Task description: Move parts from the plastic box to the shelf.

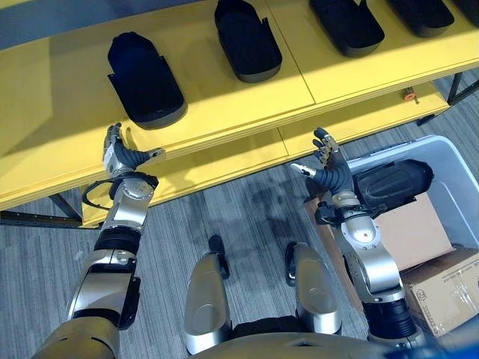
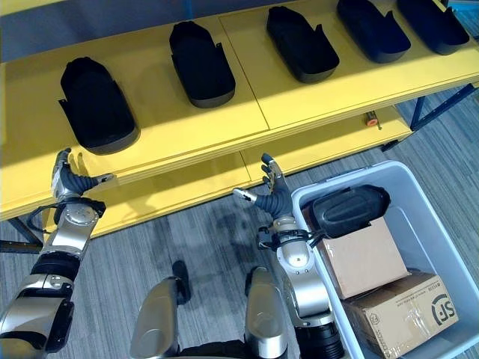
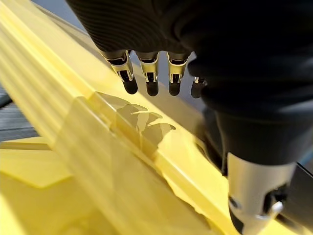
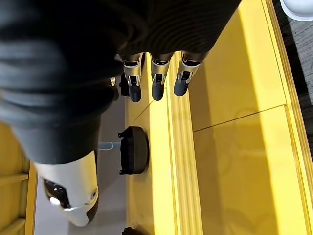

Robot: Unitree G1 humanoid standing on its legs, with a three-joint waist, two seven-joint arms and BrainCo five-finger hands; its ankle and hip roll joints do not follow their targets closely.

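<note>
1 black part (image 2: pixel 348 211) lies in the plastic box (image 2: pixel 441 228), resting across the top of a brown cardboard carton (image 2: pixel 367 258) at the end of the box nearest the shelf (image 2: pixel 247 97), with a second carton (image 2: pixel 404 314) beside the first. The part looks like a rigid moulded shell, hollow and probably light for its bulk, with a smooth rounded skin that could slip under bare fingertips; a safer hold would likely be across its narrow width or over an edge lip, possibly with both hands given its length. The right robot hand (image 2: pixel 271 196) hangs just outside the box's near wall, close to the part but not touching it, fingers straight and spread, holding nothing. The left robot hand (image 1: pixel 120 158) is well apart from the box, raised at the front edge of the shelf, also with relaxed fingers and nothing in it. 5 similar black parts (image 2: pixel 198 63) already sit in a row on the shelf's top board, so the next placement would have to find free space among or beside them.
</note>
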